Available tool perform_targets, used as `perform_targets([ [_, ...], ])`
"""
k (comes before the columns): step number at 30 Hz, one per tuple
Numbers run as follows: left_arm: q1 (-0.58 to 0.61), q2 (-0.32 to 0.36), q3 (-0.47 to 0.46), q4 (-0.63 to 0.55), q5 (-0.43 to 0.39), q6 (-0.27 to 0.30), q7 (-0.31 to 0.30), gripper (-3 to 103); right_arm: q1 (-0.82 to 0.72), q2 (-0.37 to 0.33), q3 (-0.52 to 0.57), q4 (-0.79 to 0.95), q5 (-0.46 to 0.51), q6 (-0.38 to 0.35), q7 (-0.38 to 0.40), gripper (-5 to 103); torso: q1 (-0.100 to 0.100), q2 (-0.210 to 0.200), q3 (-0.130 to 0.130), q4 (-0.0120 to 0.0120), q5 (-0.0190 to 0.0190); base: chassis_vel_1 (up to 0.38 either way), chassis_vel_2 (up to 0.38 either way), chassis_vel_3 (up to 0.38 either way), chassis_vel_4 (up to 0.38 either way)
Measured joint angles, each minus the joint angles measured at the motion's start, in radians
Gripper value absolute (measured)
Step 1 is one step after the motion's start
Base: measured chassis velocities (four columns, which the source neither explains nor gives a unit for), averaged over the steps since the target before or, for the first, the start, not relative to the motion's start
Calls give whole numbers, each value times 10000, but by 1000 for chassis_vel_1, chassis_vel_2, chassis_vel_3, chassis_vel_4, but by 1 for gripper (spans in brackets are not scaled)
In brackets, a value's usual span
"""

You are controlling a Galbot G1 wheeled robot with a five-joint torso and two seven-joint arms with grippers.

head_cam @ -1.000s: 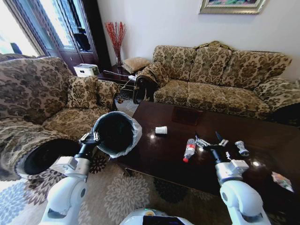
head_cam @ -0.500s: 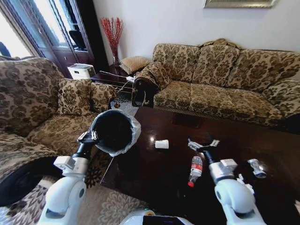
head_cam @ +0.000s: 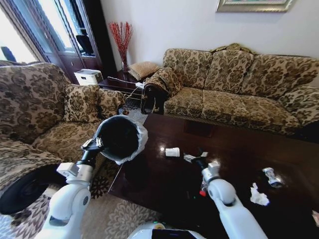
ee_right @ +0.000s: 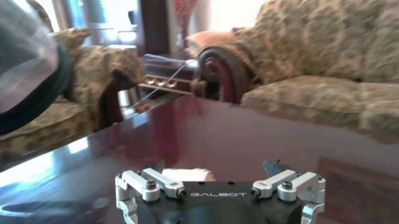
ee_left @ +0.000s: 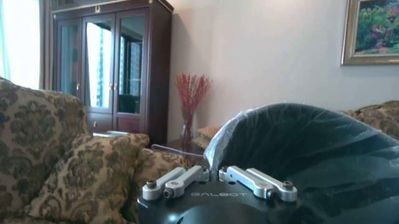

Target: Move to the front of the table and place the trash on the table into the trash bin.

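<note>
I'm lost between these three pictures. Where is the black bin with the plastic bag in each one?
Head view: the trash bin is left of centre, tipped toward the camera, its rim held by the left gripper.
Left wrist view: it looms close, just past the gripper's fingers.
Right wrist view: its bag and black rim sit at the picture's edge, off to one side of the right gripper.
Shared landmark: the floral armchair.

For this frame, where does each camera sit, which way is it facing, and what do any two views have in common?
Head view: high on the robot, looking down over the table; both arms show, the left gripper holding the trash bin.
Left wrist view: behind the left gripper, facing the trash bin.
Right wrist view: behind the open right gripper, facing the white paper cup.
Shared: all three catch the bin; head and right wrist share the cup.
</note>
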Motion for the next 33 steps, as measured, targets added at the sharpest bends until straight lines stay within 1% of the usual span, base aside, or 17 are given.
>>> perform_targets([
  [1,0,0,0,0,0,0,0,3,0,0,0,0,0,0,0,100,0,0,0,0,0,0,0,0,0],
  [3,-96,22,10,87,109,51,-58,3,405,-59,-496,-410,163,-27,-37,100,-7,1,-3,1,-2,0,0,0,0],
  [8,-82,-9,44,80,116,98,-61,3,790,-27,-833,-915,195,-65,-133,100,-5,1,-2,-2,-3,0,0,0,0],
  [12,-55,-25,0,15,117,172,-30,3,1319,170,-1160,-1582,263,-91,-130,100,-4,1,-2,-1,-1,0,0,0,0],
  [17,-35,-24,-34,-26,120,216,-16,3,1612,217,-1284,-1917,254,-140,-190,100,-4,1,-2,0,-1,0,0,0,0],
  [21,37,-64,-30,-105,156,280,16,3,1886,190,-1366,-2229,280,-319,-192,100,-4,1,-1,-1,-2,0,0,0,0],
  [28,6,-81,-41,-107,161,311,33,3,2229,214,-1614,-2767,322,-265,-340,100,-4,1,-2,-1,-1,0,0,0,0],
  [29,-1,-81,-46,-88,161,311,39,3,2305,253,-1673,-2858,321,-265,-396,103,-3,1,-2,-1,1,0,0,0,0],
  [30,-2,-81,-51,-59,163,311,43,3,2358,290,-1704,-2937,307,-257,-472,100,-3,1,-2,0,0,0,0,0,0],
  [31,-2,-81,-51,-59,163,311,43,3,2358,290,-1704,-2937,307,-257,-472,100,-3,1,-2,0,0,0,0,0,0],
  [33,-7,-67,-67,-22,167,312,66,3,2420,350,-1725,-3098,226,-171,-681,90,-4,1,-2,0,-1,0,0,0,0],
])
